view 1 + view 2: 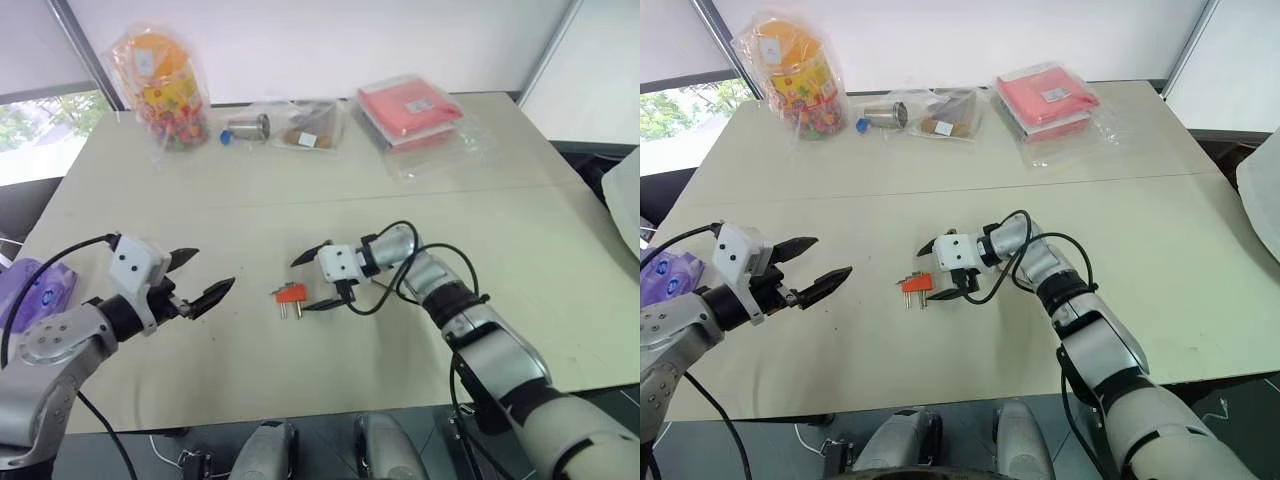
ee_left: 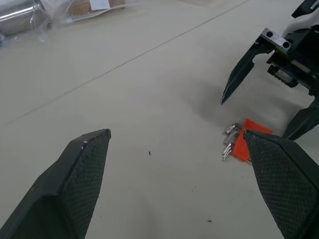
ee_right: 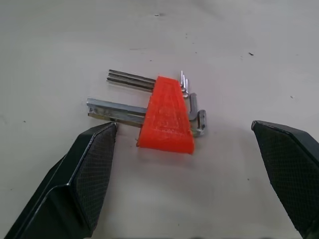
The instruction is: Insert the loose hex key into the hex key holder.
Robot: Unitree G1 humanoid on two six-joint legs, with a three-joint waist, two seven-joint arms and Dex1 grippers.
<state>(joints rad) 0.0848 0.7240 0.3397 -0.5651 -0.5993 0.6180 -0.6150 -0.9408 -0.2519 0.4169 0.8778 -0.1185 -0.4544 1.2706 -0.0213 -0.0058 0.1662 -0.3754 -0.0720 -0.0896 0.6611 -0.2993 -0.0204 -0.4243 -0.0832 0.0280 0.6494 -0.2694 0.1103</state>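
The orange-red hex key holder (image 1: 291, 293) lies flat on the beige table (image 1: 500, 230), with silvery keys sticking out of both sides (image 3: 124, 110). A loose hex key shows apart from it, by my right wrist; it is partly hidden by the arm. My right gripper (image 1: 298, 286) is open and points left, one finger on each side of the holder's right end and just above the table, touching nothing (image 3: 184, 127). Well to the left of the holder, my left gripper (image 1: 215, 267) hovers open and empty, aimed toward it. From the left wrist the holder (image 2: 254, 144) sits beside one fingertip.
Along the table's far edge stand a bagged jar of colourful sweets (image 1: 165, 90), a metal can in clear plastic (image 1: 250, 128) and a red flat packet in clear plastic (image 1: 410, 108). A purple object (image 1: 35, 290) sits off the table's left edge.
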